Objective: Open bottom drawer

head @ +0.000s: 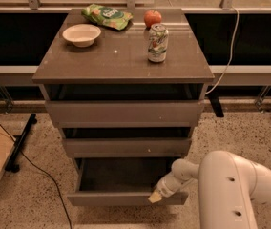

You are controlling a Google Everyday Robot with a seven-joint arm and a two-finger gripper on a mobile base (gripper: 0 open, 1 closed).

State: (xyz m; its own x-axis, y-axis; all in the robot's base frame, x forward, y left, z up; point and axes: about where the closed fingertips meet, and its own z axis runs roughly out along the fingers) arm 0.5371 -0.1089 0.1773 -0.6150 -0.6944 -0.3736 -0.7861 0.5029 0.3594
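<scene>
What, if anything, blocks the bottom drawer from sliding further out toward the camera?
Nothing visible does. The gripper sits at the front right end of the bottom drawer. A black cable lies on the floor just left of the drawer's path.

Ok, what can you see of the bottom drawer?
The bottom drawer is grey-brown, with a plain flat front and no handle. Lowest in the cabinet, it stands open and level, with its dark inside showing. The robot's hand is at the top edge of the drawer's front, right of middle, and seems to touch it.
</scene>
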